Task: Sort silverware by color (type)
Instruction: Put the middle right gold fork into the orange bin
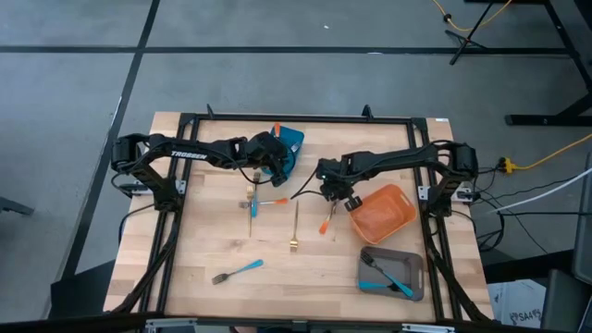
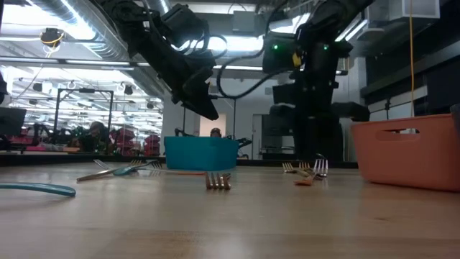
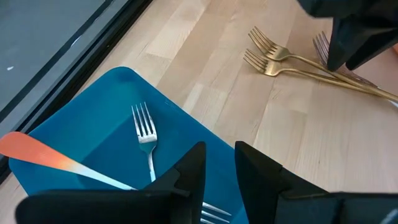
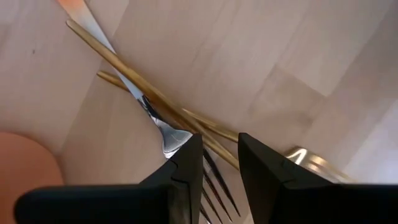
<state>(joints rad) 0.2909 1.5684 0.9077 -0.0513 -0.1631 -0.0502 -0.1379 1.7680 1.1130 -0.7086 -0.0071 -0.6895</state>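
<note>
Pale wood-grain table (image 1: 203, 250) framed in black. Teal-blue container (image 1: 291, 141) at 12 o'clock holds an orange-handled fork (image 3: 56, 162) with silver tines. Orange container (image 1: 381, 215) at 3 o'clock. Grey container (image 1: 393, 273) at 5 o'clock holds blue-handled forks (image 1: 387, 283). All-gold fork (image 1: 295, 227) at centre. Blue-handled fork (image 1: 238, 271) at 7 o'clock. Both arms are black.

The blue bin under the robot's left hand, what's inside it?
Inside the blue bin lies an orange-handled fork and another fork with silver tines. The left hand covers that fork's handle, so its colour is hidden.
</note>
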